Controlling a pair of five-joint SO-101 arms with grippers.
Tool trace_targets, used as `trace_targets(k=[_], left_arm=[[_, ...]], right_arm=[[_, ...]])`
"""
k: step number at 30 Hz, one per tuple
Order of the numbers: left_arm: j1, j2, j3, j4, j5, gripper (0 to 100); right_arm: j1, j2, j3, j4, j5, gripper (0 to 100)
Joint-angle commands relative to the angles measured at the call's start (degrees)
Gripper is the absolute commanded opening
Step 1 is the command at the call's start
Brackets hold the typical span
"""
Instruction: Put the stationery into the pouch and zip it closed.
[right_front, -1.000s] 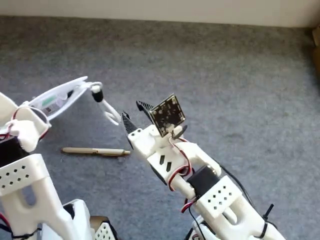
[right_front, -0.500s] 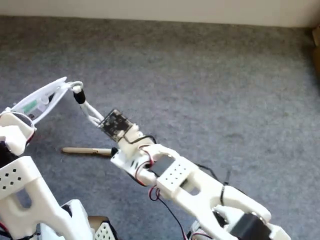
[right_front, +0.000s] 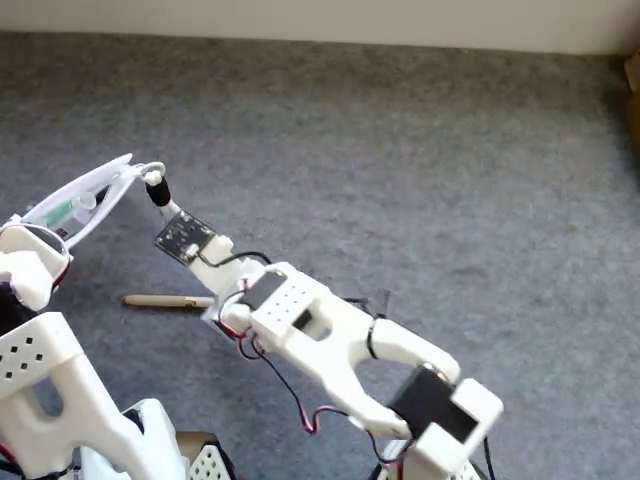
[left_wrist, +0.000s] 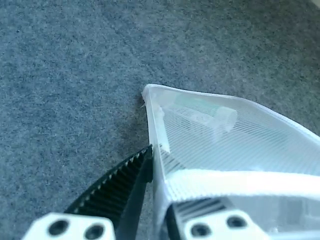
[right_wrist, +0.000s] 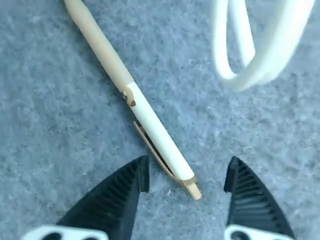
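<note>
A white mesh pouch (right_front: 78, 203) is held off the carpet at the left, with my left gripper (left_wrist: 156, 172) shut on its edge. Through the mesh (left_wrist: 235, 140) a clear and green item (left_wrist: 202, 112) can be seen inside. A black zipper pull (right_front: 157, 190) with a white loop (right_wrist: 252, 47) hangs from the pouch's free end. A beige and white pen (right_front: 165, 300) lies flat on the carpet below it. My right gripper (right_wrist: 186, 176) hovers open right over the pen's clip end (right_wrist: 160, 142), one fingertip on each side, not touching it.
Grey carpet (right_front: 430, 170) covers the whole floor, bare to the right and far side. A pale wall edge (right_front: 320, 20) runs along the back. The right arm's body (right_front: 330, 340) stretches across the near middle.
The right arm has swung left and down, from beside the white loop to over the pen. The pouch shifted slightly left early on, then held still.
</note>
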Motion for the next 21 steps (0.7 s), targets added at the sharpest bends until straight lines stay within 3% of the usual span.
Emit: trace_targets(k=[1,9,12,15,21], left_arm=[[-0.75,-2.07,-2.24,-1.76,0.62,1],[-0.66,-2.07,-2.15,-1.76,0.62,1],[-0.66,-2.07,-2.15,-1.76,0.53,1],[-0.66,-2.07,-2.15,-1.76,0.53,1],[-0.57,-2.07,-2.07,-1.76,0.53,1]], right_arm=[[-0.75,3.47,-7.16,2.15,0.88,23.8],[-2.68,9.10,-12.18,6.02,0.97,23.0],[-2.68,10.42,-12.26,6.02,1.23,13.3],[-2.68,10.77,-12.09,6.02,6.77,1.3],[-1.45,10.77,-11.82,7.60,7.65,0.6]])
